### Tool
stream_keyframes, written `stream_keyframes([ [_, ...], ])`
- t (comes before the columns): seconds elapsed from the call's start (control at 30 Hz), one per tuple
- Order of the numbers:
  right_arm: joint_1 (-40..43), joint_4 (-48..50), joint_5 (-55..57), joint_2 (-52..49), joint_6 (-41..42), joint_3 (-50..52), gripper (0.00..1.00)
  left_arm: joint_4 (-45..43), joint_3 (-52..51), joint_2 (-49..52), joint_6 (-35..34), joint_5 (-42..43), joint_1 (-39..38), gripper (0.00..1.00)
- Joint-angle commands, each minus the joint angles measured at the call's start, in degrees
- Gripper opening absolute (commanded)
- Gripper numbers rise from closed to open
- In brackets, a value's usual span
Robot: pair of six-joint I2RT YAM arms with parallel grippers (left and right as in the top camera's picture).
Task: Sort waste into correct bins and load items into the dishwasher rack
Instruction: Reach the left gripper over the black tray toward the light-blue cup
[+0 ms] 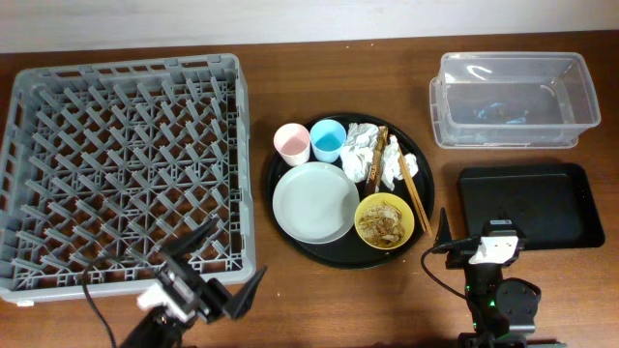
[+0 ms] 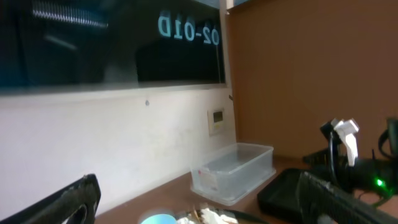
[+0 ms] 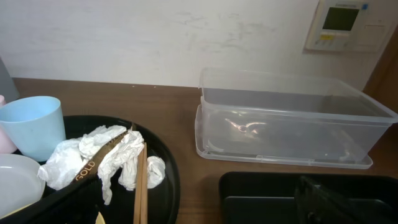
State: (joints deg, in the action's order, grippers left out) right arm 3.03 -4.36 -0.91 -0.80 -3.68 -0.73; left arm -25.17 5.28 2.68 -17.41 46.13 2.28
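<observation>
Dark glass panel [image 2: 112,56]: pale lettering, mirror-reversed, probably "02-01D".
Brown strip [image 3: 87,167] lying among the napkins [image 3: 127,155]: "GOLD" in pale capitals.
Wall control panel [image 3: 345,25]: print too small to read.

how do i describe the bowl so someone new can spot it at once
Find the round black tray in the middle of the table, right of the big grey rack. The bowl sits at the tray's near right edge, beside the grey plate. It is the only yellow dish, and it holds brown food scraps.
</observation>
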Motion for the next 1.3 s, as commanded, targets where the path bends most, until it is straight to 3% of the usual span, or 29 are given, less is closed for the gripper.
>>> stream_keyframes([
  [0.0, 0.4, -0.2, 0.5, 0.4, -0.4, 0.4, 0.99, 12.0, 11.6, 9.4, 2.6, 0.9, 0.1, 0.99],
  [0.23, 0.4, -0.2, 0.5, 0.4, -0.4, 0.4, 0.99, 55.9, 46.1, 40.4, 19.5, 1.3, 0.1, 0.99],
  [0.37, 0.4, -0.2, 0.5, 0.4, -0.4, 0.4, 0.99, 70.7, 62.5, 54.7, 21.4, 8.9, 0.0, 0.99],
  [0.47, 0.4, -0.2, 0.5, 0.4, -0.4, 0.4, 0.99, 69.8, 66.8, 61.4, 21.4, 17.7, -0.4, 0.99],
  [0.53, 0.4, -0.2, 0.5, 0.4, -0.4, 0.4, 0.99, 70.0, 68.7, 64.4, 20.3, 17.2, -2.4, 0.99],
  [0.6, 0.4, -0.2, 0.5, 0.4, -0.4, 0.4, 0.99, 74.0, 72.7, 68.1, 19.6, 7.1, -8.0, 0.99],
  [0.67, 0.4, -0.2, 0.5, 0.4, -0.4, 0.4, 0.99, 81.1, 79.5, 73.1, 19.6, -9.4, -16.5, 0.99],
  [0.73, 0.4, -0.2, 0.5, 0.4, -0.4, 0.4, 0.99, 87.3, 86.3, 78.4, 19.6, -20.8, -23.6, 0.99],
  [0.83, 0.4, -0.2, 0.5, 0.4, -0.4, 0.4, 0.99, 95.8, 98.0, 88.9, 19.6, -32.6, -32.2, 0.99],
  [0.93, 0.4, -0.2, 0.5, 0.4, -0.4, 0.4, 0.99, 97.6, 106.0, 98.0, 19.6, -34.0, -36.4, 0.99],
  [1.2, 0.4, -0.2, 0.5, 0.4, -0.4, 0.4, 0.99, 86.4, 107.1, 106.9, 20.8, -33.1, -38.3, 0.99],
  [1.23, 0.4, -0.2, 0.5, 0.4, -0.4, 0.4, 0.99, 84.9, 107.1, 108.0, 20.8, -33.5, -38.3, 0.95],
  [1.27, 0.4, -0.2, 0.5, 0.4, -0.4, 0.4, 0.99, 83.6, 107.1, 108.9, 20.8, -33.9, -38.3, 0.83],
])
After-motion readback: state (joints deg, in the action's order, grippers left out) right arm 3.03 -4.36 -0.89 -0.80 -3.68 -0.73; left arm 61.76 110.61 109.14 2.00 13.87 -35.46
